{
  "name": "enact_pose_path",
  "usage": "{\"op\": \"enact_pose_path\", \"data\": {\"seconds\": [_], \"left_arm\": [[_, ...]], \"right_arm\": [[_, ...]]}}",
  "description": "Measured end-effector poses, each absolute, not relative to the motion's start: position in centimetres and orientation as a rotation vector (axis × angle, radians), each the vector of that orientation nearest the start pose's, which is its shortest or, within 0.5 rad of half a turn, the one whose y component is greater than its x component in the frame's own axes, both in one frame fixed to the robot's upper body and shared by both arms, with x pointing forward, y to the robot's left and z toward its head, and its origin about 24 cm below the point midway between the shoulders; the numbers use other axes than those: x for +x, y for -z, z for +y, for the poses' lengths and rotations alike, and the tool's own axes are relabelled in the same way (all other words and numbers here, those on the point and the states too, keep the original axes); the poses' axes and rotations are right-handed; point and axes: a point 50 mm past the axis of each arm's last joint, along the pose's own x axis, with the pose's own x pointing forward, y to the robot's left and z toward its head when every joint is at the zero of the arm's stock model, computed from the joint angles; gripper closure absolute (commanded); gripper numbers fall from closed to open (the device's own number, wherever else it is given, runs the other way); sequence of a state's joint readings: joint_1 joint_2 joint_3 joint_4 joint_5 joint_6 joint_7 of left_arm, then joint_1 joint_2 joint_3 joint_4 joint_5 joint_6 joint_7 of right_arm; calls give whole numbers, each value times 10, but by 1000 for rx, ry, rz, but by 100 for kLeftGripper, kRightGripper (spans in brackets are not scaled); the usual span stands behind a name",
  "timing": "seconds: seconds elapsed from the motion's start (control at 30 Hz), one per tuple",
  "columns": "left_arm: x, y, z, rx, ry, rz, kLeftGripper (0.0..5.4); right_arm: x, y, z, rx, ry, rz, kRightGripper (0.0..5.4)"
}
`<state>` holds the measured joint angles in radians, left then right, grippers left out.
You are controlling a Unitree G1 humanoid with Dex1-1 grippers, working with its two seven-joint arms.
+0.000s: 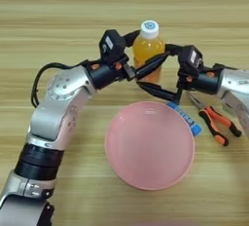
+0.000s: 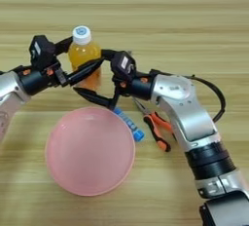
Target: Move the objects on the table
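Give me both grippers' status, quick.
Left gripper: fingers closed around the juice bottle.
Right gripper: fingers open, beside the bottle, holding nothing.

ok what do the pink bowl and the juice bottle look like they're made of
Pink bowl: probably plastic or melamine, with an even matte pink surface and a soft sheen but no sharp glare. Juice bottle: likely clear plastic, since the orange liquid shows through its wall, topped with an opaque white cap.
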<state>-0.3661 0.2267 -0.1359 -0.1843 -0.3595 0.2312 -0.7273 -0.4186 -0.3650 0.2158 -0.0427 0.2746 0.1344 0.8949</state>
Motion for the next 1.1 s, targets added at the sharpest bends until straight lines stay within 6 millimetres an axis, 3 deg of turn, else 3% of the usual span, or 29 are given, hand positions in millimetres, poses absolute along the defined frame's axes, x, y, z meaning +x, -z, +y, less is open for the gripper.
{"op": "enact_pose_path", "data": {"seconds": [0.17,0.47,1.03,1.1], "left_arm": [[276,-155,89,15,1050,-279,185],[275,-155,89,16,1054,-278,185],[275,-156,89,21,1054,-294,185],[275,-156,89,24,1053,-299,147]], "right_arm": [[286,-138,-95,-260,-1191,-189,88],[288,-139,-95,-248,-1171,-196,177],[289,-141,-95,-236,-1161,-206,188],[289,-141,-95,-233,-1161,-208,188]]}}
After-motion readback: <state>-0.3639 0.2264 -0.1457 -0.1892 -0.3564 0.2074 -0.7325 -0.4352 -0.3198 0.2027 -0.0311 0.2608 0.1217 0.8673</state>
